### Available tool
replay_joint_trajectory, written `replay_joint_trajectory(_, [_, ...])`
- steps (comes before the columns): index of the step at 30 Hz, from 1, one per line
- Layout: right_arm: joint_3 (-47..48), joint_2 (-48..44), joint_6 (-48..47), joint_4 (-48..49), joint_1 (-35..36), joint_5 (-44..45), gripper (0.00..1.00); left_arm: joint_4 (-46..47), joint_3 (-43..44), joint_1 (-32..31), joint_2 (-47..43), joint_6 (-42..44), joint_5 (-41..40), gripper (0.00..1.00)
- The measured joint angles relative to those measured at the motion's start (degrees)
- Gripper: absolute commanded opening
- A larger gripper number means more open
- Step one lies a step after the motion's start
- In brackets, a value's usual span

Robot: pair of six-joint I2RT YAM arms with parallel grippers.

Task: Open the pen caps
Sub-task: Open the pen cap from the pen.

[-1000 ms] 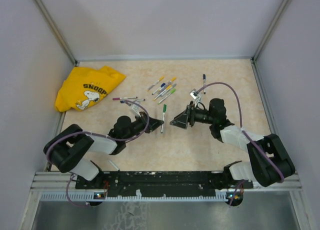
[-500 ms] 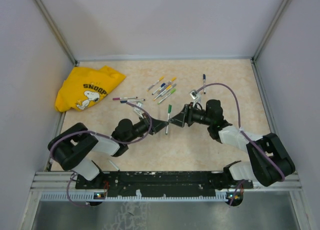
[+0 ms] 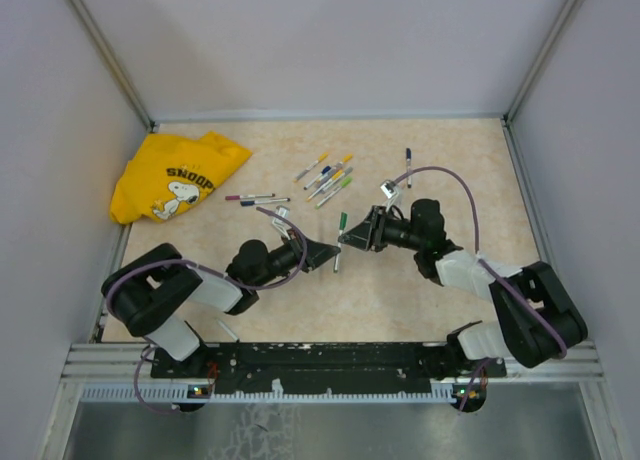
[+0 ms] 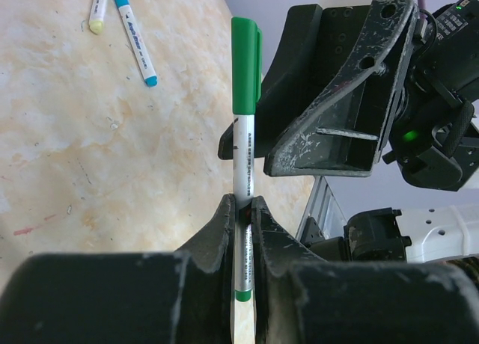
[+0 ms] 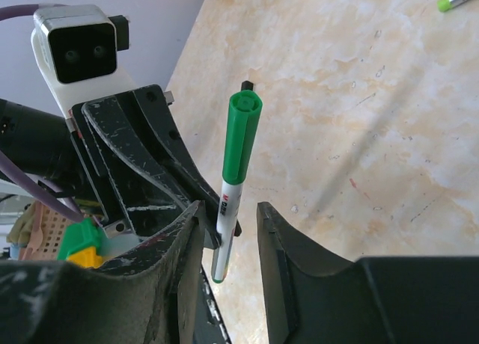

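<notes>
Two grippers meet at the middle of the table (image 3: 400, 290), where a second ago a gap lay between them. The left gripper (image 3: 318, 250) has carried the green pen (image 3: 339, 242) a little to the right since then, and the right gripper (image 3: 352, 238), spread wide before, has closed in around it with its jaws drawn narrower.

The left wrist view shows the left gripper (image 4: 241, 206) clamped tight on the lower grey-white barrel of the green pen (image 4: 242, 164), which stands upright out of the pinch. The green cap (image 4: 245, 67) is on the pen's top end, above both sets of fingers and touched by neither.

From the right wrist, the right gripper (image 5: 228, 209) straddles the barrel of the green pen (image 5: 228, 202) just below the green cap (image 5: 241, 134) – one finger lies against or just beside the barrel, the other stands off it with table showing between, so the jaws are narrow but not clamped.

Farther off lie more capped pens untouched – a loose bunch (image 3: 328, 177) far of the grippers, a pair (image 3: 257, 197) to the left, one (image 3: 408, 165) to the right. At the far left, a crumpled yellow shirt (image 3: 175, 175) lies where it was
</notes>
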Motion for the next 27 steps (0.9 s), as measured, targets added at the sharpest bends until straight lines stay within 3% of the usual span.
replay_joint_trajectory(10, [0.0,1.36,0.61,0.52,0.81,-0.17,0.23,0.26,0.13,-0.26,0.7,-0.15,0.24,0.0])
replay_joint_trajectory(13, [0.0,1.55,0.46,0.52,1.36,-0.31,0.14,0.28,0.42,-0.26,0.81,-0.15,0.44,0.0])
replay_joint_trajectory(15, [0.0,1.75,0.44,0.5,1.51,-0.33,0.01,0.33,0.46,-0.26,0.81,-0.13,0.57,0.0])
replay_joint_trajectory(17, [0.0,1.79,0.44,0.37,1.51,-0.37,0.0,0.35,0.46,-0.26,0.81,0.07,0.7,0.02])
replay_joint_trajectory(27, [1.57,1.79,-1.79,-1.46,1.57,-2.64,0.0,-0.39,-1.68,-0.37,-3.74,5.57,1.62,0.49])
